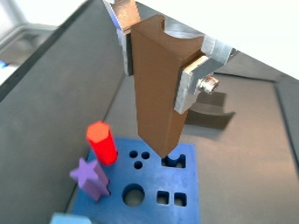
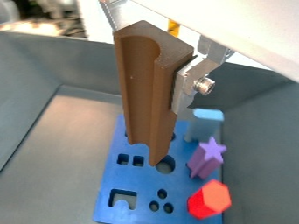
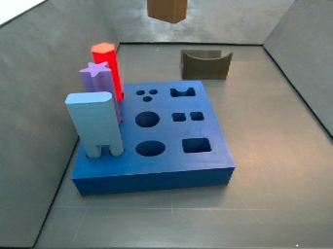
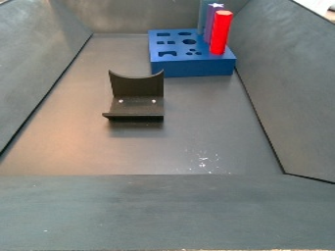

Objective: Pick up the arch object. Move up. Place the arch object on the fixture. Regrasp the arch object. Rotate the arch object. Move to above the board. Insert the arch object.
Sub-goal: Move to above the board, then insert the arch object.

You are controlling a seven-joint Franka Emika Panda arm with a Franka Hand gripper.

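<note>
Arch object (image 1: 158, 83) hangs upright in the air above the board (image 3: 196, 167), long axis vertical, its lower end over the rear part of the blue slab, near the arch-shaped hole (image 1: 176, 160). In a side view only its bottom tip (image 3: 166, 9) shows at the frame's upper edge, well clear of the board.

Around it on the board: red hexagonal peg (image 3: 105, 70) standing in a rear corner, purple star piece (image 3: 93, 76) just beside it, pale blue block (image 3: 95, 124) upright nearer the front on the same side. All three stand along one edge, apart from the hanging bar. Round and square holes on the slab's top are open. Fixture (image 4: 133, 96) sits on the grey floor away from the board, its curved notch unoccupied.

Gripper (image 2: 163, 61) is high over the board, jaws narrowed onto the upper part of the arch object. One silver finger plate (image 1: 193, 79) with a bolt presses flat against the bar's side. The opposite finger is partly hidden behind the brown block in both wrist views, so contact there is probably matched but not plainly seen.

Arm and gripper are cut off from both side views. The top of the bar is visible in the wrist views. Whether the bar's end lines up exactly with the arch hole cannot be told.
</note>
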